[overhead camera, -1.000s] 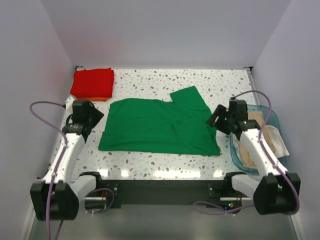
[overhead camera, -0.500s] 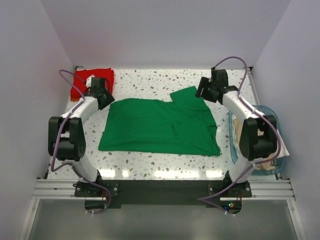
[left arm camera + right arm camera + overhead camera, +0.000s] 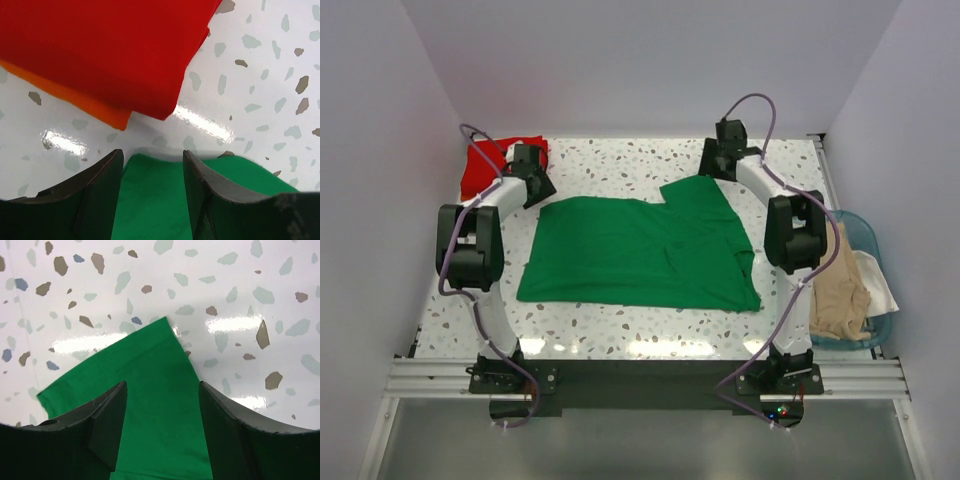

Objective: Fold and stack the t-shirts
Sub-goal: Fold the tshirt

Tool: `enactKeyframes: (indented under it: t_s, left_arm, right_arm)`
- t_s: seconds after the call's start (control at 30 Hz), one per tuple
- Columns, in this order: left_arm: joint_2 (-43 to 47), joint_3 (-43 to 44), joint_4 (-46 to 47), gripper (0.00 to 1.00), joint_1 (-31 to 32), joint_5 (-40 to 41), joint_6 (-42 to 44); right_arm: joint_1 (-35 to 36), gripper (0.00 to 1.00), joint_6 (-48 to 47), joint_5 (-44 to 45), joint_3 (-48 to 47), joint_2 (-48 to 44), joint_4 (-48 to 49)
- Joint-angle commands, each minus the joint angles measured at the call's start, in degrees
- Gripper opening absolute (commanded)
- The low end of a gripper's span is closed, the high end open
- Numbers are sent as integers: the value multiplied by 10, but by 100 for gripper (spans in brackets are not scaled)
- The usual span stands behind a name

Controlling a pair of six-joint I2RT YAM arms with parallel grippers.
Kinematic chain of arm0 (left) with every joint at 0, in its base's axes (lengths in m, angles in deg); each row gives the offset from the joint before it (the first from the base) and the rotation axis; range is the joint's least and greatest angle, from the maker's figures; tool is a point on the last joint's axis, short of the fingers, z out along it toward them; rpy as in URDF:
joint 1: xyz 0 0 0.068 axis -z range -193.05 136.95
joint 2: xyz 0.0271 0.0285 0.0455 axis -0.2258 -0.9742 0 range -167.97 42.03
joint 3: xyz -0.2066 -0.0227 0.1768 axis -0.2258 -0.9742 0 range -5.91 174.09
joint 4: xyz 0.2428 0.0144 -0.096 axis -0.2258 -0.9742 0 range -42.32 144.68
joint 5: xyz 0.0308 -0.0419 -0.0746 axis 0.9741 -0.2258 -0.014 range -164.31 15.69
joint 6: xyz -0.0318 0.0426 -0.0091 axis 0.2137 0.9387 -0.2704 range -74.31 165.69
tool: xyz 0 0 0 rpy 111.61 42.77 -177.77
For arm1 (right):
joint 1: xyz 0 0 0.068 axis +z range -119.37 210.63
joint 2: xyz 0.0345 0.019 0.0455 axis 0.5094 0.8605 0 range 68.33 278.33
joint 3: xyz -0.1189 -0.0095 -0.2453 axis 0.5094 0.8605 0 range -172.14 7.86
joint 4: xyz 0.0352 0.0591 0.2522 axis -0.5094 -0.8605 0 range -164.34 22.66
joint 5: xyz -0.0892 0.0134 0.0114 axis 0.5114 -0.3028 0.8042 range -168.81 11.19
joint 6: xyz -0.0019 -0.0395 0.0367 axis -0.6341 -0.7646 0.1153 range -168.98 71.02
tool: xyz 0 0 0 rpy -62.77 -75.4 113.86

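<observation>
A bright green t-shirt (image 3: 640, 255) lies spread flat in the middle of the table. My left gripper (image 3: 543, 193) is open at its far left corner, and the green cloth (image 3: 155, 200) lies flat between the two fingers (image 3: 100, 195). My right gripper (image 3: 712, 170) is open over the far tip of the shirt's raised sleeve (image 3: 160, 415), one finger (image 3: 107, 425) on each side. A folded red t-shirt (image 3: 502, 165) rests on a folded orange one (image 3: 95, 107) at the far left corner, just beyond my left gripper (image 3: 152, 165).
A translucent blue basket (image 3: 865, 225) stands at the right edge, holding a beige shirt (image 3: 835, 295) and a white one (image 3: 878, 285). White walls close in the table on three sides. Speckled tabletop (image 3: 225, 300) shows beyond the sleeve tip.
Both arms have stretched out from beside the shirt's near half to its far edge. The left now sits at the far left corner, the right at the sleeve tip. The shirt has not moved.
</observation>
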Motion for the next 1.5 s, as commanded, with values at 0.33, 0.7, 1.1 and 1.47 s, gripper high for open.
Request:
enactKeyframes:
  t_s: [0.33, 0.7, 1.1, 1.47]
  left_arm:
    - [-32, 22, 25, 53, 29, 5, 49]
    - [-36, 21, 20, 32, 44, 4, 43]
    - [-12, -2, 4, 10, 46, 20, 38]
    - [-2, -5, -3, 35, 46, 38, 46]
  right_arm:
    - [8, 62, -29, 55, -125, 115, -58]
    - [8, 31, -23, 30, -114, 117, -59]
    - [4, 0, -16, 10, -68, 45, -42]
    - [-5, 0, -2, -12, 17, -79, -1]
